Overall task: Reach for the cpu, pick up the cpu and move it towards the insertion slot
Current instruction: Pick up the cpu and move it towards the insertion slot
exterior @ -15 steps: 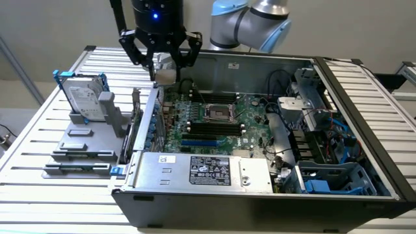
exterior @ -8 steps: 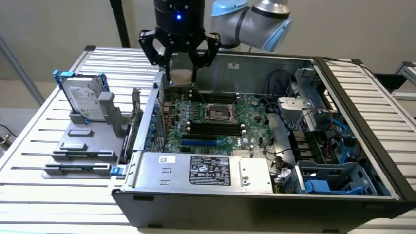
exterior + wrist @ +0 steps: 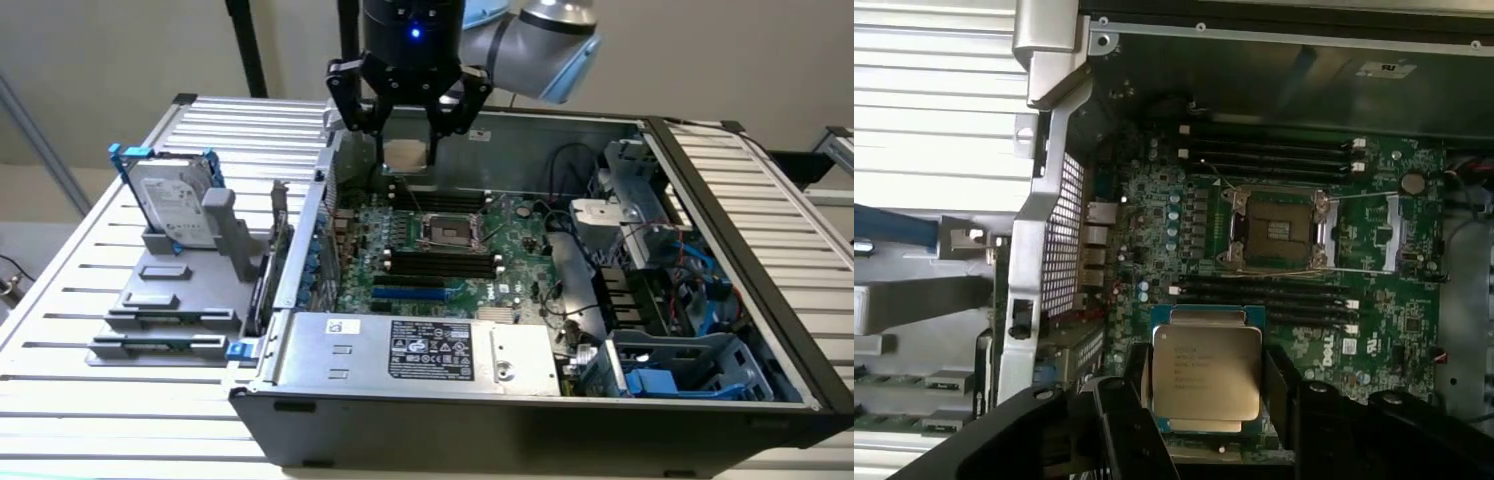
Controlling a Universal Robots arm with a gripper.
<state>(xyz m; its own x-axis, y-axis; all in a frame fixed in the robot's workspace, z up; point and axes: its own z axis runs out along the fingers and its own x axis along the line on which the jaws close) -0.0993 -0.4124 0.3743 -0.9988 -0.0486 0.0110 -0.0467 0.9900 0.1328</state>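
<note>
In the exterior view the claw [image 3: 407, 125] hangs at the upper middle of the frame, over the rear edge of the open computer case [image 3: 747, 300], with its fingers closed in on the cpu [image 3: 404, 154], which shows as a small pale square between them. In the wrist view the cpu [image 3: 1206, 373] sits low in the middle of the frame, silver top facing the camera, with a dark finger touching each of two opposite edges, so the claw is narrowed to the chip's width and holding it.

The insertion slot [image 3: 450, 231] lies below the claw in the exterior view, well apart from the chip; in the wrist view the slot [image 3: 1276, 228] sits above and a little right of it, metal frame around a dark centre.

Judging by its look, the chip is light, thin and rigid, with a smooth metal lid that would slide under a loose hold. The underside is probably delicate (contacts there scratch or bend easily), so the edges seem the right place to grip, and firm, even pressure matters more than force.
</note>
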